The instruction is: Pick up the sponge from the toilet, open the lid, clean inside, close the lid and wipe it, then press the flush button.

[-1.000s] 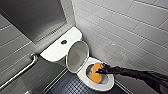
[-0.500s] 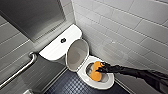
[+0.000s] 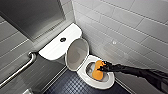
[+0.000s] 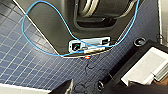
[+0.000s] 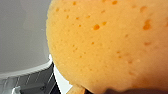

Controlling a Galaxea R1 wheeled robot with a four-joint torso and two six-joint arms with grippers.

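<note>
Since a second ago the sponge point(image 3: 98, 71) has slid a little to the right and farther into the bowl, carried by the right gripper point(image 3: 102, 68). The right arm reaches in low from the right. Its fingers are closed on the sponge, which lies down inside the oval bowl of the toilet point(image 3: 82, 72), near the bowl's middle.

The head view shows the whole setting. The lid point(image 3: 77, 53) stands raised against the tank. The flush button point(image 3: 63, 39) sits in the middle of the tank top. A grab bar point(image 3: 17, 71) runs along the left wall, and dark blue floor tiles point(image 3: 67, 85) lie on the near side.

The right wrist view adds the sponge's point(image 5: 112, 45) pitted orange surface, very close, with a white curve of the toilet point(image 5: 27, 71) beside it.

The left wrist view looks away from the toilet, at the blue floor tiles point(image 4: 22, 57) and a blue cable point(image 4: 37, 50) looping across the robot's dark base point(image 4: 57, 27).
</note>
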